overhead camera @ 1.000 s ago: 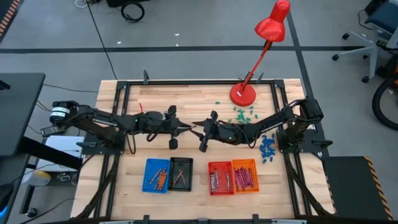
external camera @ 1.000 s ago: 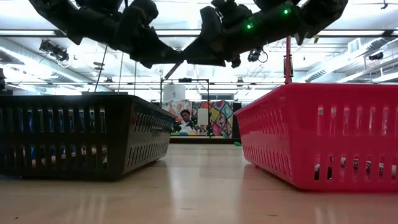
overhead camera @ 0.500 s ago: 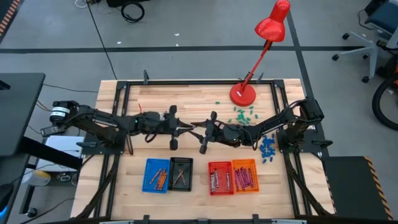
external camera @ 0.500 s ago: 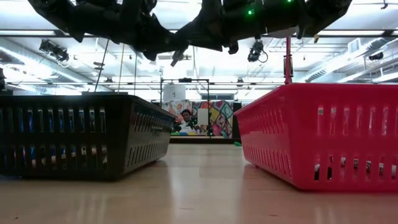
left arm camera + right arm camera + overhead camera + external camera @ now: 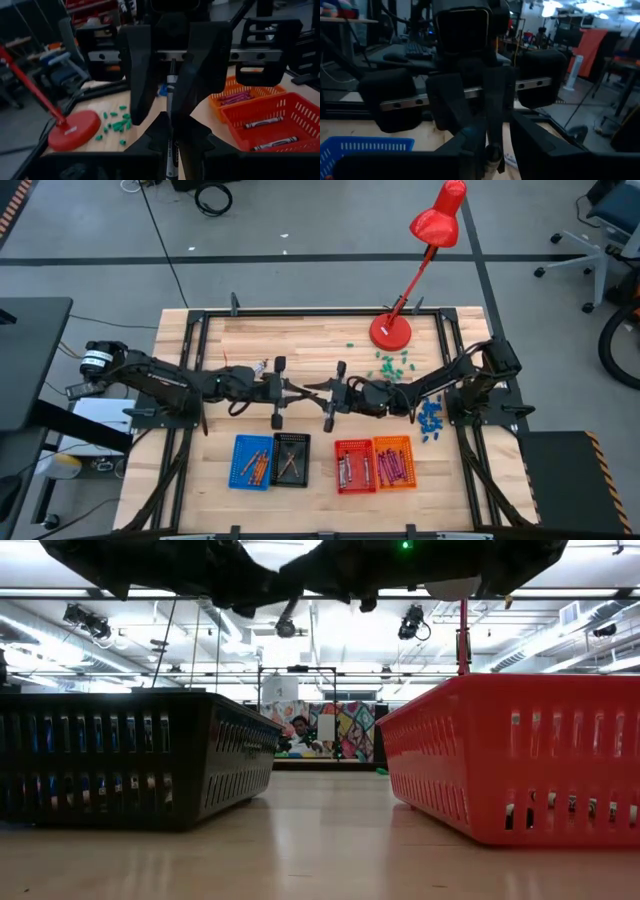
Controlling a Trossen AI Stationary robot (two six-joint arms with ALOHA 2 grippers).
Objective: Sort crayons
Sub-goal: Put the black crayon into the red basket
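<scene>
My two grippers meet tip to tip high above the table's middle. My left gripper [image 5: 292, 390] is shut on a grey crayon with a black label [image 5: 170, 150], which sticks out ahead of it toward my right gripper [image 5: 322, 392]. In the left wrist view the right gripper's two fingers [image 5: 140, 75] stand on either side of the crayon's far end [image 5: 171, 80], open, with a gap showing on one side. More crayons lie in the four baskets at the near edge, such as those in the red basket [image 5: 265, 122]. My left gripper pinches the crayon's near end [image 5: 170, 142] between its two fingers. The fingers lie level, pointing toward the table's right edge, with the crayon running along them. The crayon is lifted clear of the table, roughly level, its free end between the right gripper's fingers.
Near the front edge stand a blue basket [image 5: 252, 462], a black one [image 5: 291, 458], a red one [image 5: 353, 465] and an orange one [image 5: 394, 462]. A red desk lamp [image 5: 391, 330] stands at the back right, with green bits [image 5: 392, 363] and blue chunks [image 5: 430, 418] beside it.
Both grippers have risen and tipped up toward level, almost leaving the top of the low view. The crayon in my left gripper has gone up with them. The two grippers have drawn a little closer together.
</scene>
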